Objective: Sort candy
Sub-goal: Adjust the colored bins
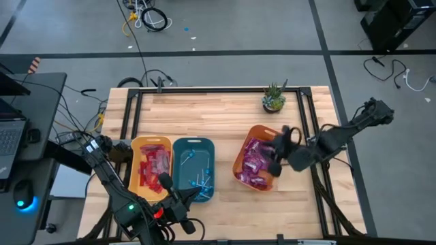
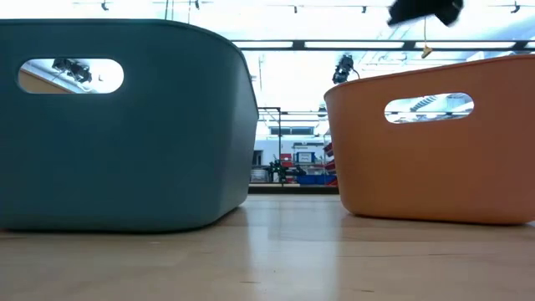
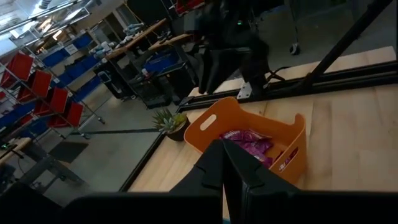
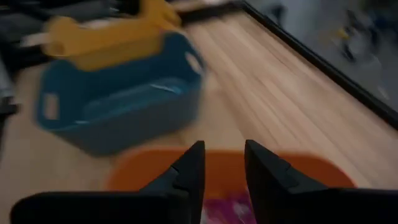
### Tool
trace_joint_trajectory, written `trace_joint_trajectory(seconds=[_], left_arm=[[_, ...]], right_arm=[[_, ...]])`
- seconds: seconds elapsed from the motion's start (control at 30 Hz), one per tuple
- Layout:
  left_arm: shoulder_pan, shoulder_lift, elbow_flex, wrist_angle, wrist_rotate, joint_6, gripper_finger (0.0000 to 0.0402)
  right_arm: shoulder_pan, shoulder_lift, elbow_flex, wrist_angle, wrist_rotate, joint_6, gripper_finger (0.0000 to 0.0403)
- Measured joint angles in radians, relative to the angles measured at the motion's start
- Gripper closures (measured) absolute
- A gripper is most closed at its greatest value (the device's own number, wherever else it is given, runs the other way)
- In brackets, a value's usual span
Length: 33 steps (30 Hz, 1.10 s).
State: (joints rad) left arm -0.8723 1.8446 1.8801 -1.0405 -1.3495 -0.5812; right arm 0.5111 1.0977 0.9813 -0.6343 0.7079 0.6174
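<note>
A workshop or lab: bare grey floor (image 1: 225, 27) with loose cables (image 1: 146, 17), a desk with a laptop (image 1: 10, 139), red storage bins on a rack, blue storage bins (image 3: 68, 51), long workbenches (image 3: 134, 40).

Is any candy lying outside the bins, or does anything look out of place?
Nothing stands out. Red packets fill the yellow bin, lollipops the teal bin, purple packets the orange bin; none shows on the table.

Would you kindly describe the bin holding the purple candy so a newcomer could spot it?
On the wooden table, three bins sit in a row. The orange bin stands apart toward the potted plant, under the right tool. Only it holds the purple packets.
</note>
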Motion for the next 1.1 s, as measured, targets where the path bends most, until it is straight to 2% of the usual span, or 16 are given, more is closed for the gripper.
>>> trace_joint_trajectory(seconds=[0.27, 0.4, 0.5, 0.6, 0.93, 1.1], left_arm=[[0.002, 0.000, 0.000, 0.005, 0.000, -0.015, 0.0401], [0.005, 0.000, -0.001, 0.005, 0.029, -0.051, 0.0401], [0.028, 0.008, -0.001, 0.025, 0.115, -0.053, 0.0401], [0.076, 0.040, -0.001, 0.070, 0.213, -0.016, 0.0401], [0.240, 0.140, -0.001, 0.203, 0.469, 0.082, 0.0401], [0.305, 0.188, -0.001, 0.255, 0.662, 0.096, 0.0401]], right_arm=[[-0.130, -0.062, 0.000, -0.393, -0.006, 0.293, 0.0342], [-0.205, -0.063, 0.000, -0.593, -0.065, 0.405, 0.0376], [-0.238, -0.063, 0.000, -0.700, -0.075, 0.454, 0.0398], [-0.259, -0.063, 0.000, -0.752, -0.085, 0.476, 0.0396], [-0.295, -0.063, -0.026, -0.776, -0.107, 0.445, 0.0402], [-0.319, -0.062, -0.047, -0.778, -0.107, 0.417, 0.0402]])
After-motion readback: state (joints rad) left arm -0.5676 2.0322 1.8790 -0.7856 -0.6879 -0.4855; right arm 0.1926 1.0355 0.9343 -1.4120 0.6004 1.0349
